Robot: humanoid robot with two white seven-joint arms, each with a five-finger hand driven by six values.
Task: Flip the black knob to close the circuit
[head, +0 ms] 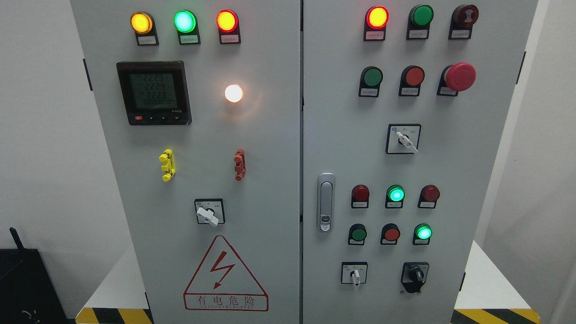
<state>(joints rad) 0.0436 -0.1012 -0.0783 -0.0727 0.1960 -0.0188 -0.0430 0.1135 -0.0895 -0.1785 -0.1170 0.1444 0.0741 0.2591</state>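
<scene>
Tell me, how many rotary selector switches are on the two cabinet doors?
4. A white-handled switch sits low on the left door. The right door has a white one mid-height, a small white one at the bottom, and the black knob beside it.

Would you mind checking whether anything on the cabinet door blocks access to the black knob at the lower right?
Nothing visible does. The black knob sits exposed on the right door, with only flat panel around it; the white switch sits well apart. Neither hand is in view.

A grey cabinet (270,180) with 2 doors fills the view, its black knob (414,275) at lower right beside a white-handled switch (354,273); no robot hand shows.
</scene>
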